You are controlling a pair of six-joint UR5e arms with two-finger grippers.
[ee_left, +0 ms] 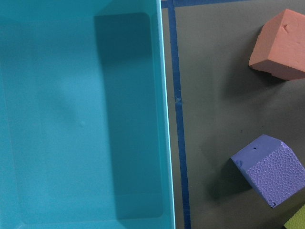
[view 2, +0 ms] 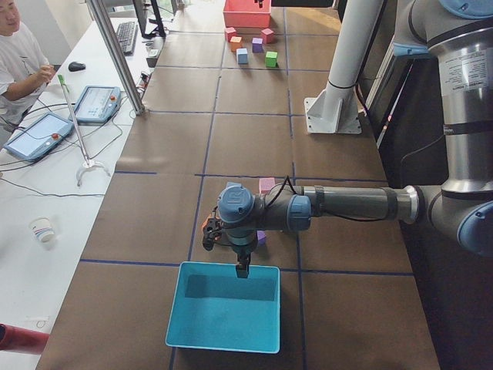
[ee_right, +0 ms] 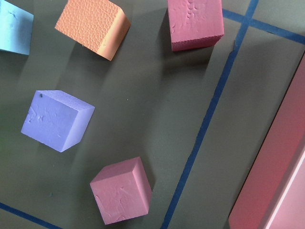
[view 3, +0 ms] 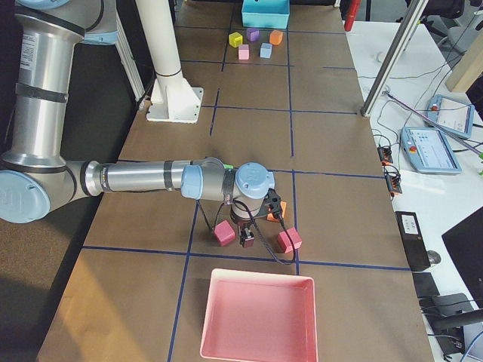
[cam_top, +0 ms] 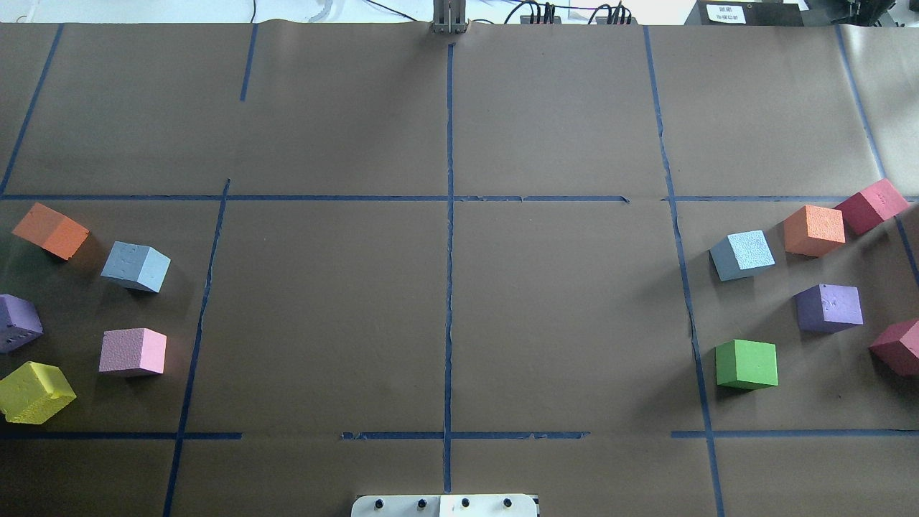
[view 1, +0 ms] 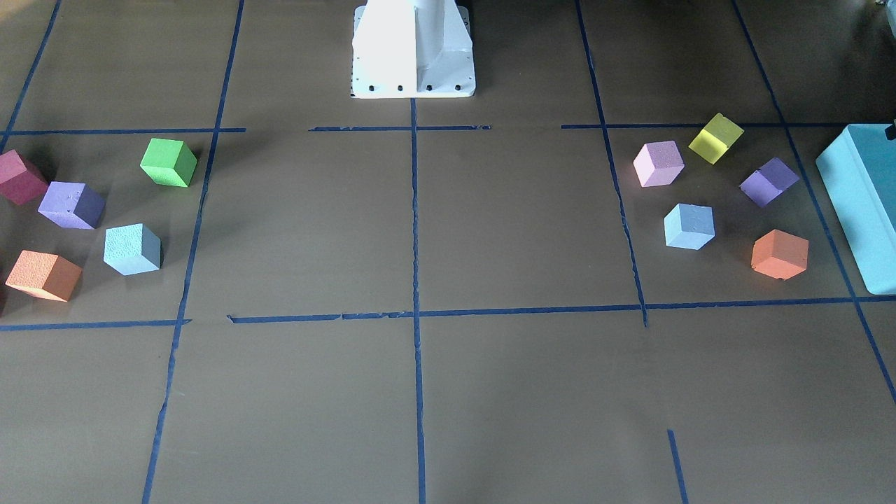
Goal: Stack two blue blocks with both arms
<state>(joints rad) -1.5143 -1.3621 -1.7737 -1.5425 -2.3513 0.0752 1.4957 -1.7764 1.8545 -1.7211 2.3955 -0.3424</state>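
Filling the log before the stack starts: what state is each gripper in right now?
Left gripper: cannot be told, only a side view shows it.
Right gripper: cannot be told, same reason.

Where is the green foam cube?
In the overhead view, the green foam cube sits at right, beside a blue tape line, near a purple foam cube.

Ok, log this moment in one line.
blue blocks: apart, unstacked | left gripper: by teal box | right gripper: near red cubes | grip states: unclear

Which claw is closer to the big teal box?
Left. The left claw hangs at the edge of the teal box; the right claw is far away, near the pink tray.
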